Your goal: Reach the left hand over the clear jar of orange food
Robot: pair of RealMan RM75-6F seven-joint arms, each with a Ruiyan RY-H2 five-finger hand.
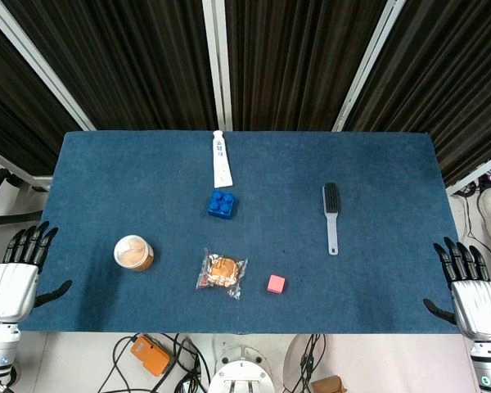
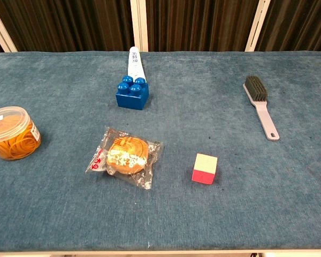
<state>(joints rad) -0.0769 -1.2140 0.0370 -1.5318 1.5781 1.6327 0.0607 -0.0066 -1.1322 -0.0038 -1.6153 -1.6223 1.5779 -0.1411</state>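
Observation:
The clear jar of orange food (image 1: 133,252) stands upright on the blue table, front left; the chest view has this jar (image 2: 12,133) at its left edge. My left hand (image 1: 19,274) hangs off the table's left edge, fingers spread, holding nothing, well left of the jar. My right hand (image 1: 471,288) is off the right front corner, also spread and empty. Neither hand appears in the chest view.
A wrapped pastry (image 1: 222,273) lies just right of the jar, then a pink cube (image 1: 276,284). A blue toy brick (image 1: 222,204) and a white tube (image 1: 221,158) sit mid-table toward the back. A grey brush (image 1: 331,215) lies to the right.

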